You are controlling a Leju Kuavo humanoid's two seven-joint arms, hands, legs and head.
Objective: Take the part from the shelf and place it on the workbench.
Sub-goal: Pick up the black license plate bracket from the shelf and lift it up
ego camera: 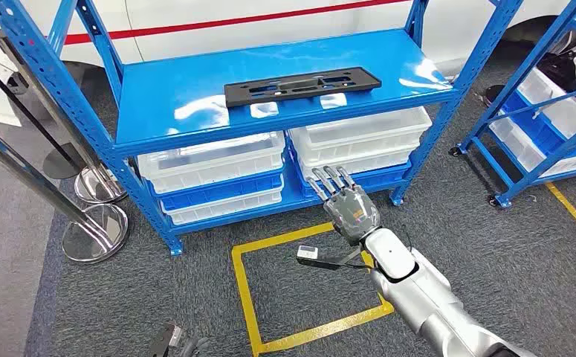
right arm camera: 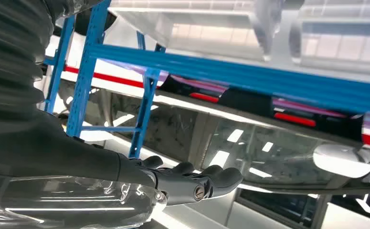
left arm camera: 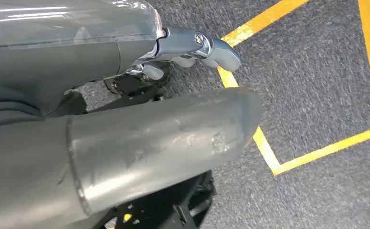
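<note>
The part [ego camera: 302, 85] is a long flat black plastic panel lying on the top board of the blue shelf [ego camera: 188, 89], right of its middle. My right hand [ego camera: 351, 204] is raised in front of the shelf's lower level, below and slightly right of the part, fingers stretched toward the rack and holding nothing. The right wrist view has these fingers [right arm camera: 197, 183] straight and apart under a blue shelf beam [right arm camera: 249, 76]. My left hand [ego camera: 182, 342] hangs low at the picture's bottom edge; in the left wrist view its fingers [left arm camera: 192, 45] are over grey carpet, with nothing in them.
White plastic bins [ego camera: 210, 167] fill the shelf's lower levels. A second blue rack [ego camera: 552, 111] with bins stands to the right. Chrome stanchions [ego camera: 95, 230] stand at the left. A yellow taped square [ego camera: 244, 290] marks the carpet before the shelf. A white vehicle is behind.
</note>
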